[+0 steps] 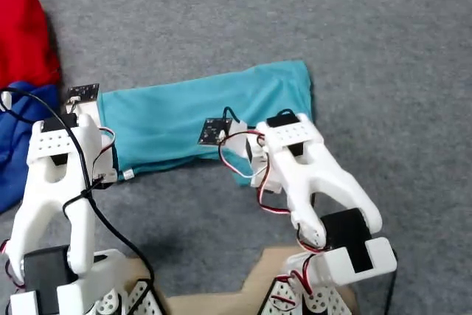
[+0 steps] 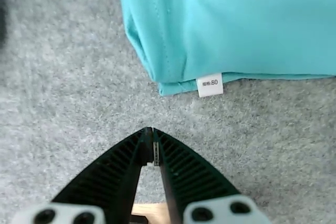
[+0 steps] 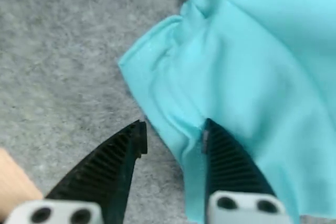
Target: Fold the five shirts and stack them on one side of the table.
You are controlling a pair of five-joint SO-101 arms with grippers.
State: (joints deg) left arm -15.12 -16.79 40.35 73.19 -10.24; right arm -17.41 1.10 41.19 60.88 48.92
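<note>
A teal shirt [image 1: 206, 116] lies folded into a long strip across the middle of the grey table. A corner of it with a white tag [image 2: 210, 85] sits just ahead of my left gripper [image 2: 152, 132], which is shut with nothing in it, over bare felt. In the high view this gripper [image 1: 109, 175] is at the strip's front left corner. My right gripper [image 3: 173, 132] is open at the front edge of the shirt [image 3: 252, 77], toward its right end. One finger rests on a bunched fold of teal cloth and the other is over the felt. The high view places it [image 1: 247, 171] under the white arm.
A red shirt [image 1: 22, 27] and a blue shirt [image 1: 18, 138] lie heaped at the left edge. A tan board [image 1: 221, 302] shows at the front edge between the arm bases. Grey felt [image 1: 383, 49] stretches to the right and behind.
</note>
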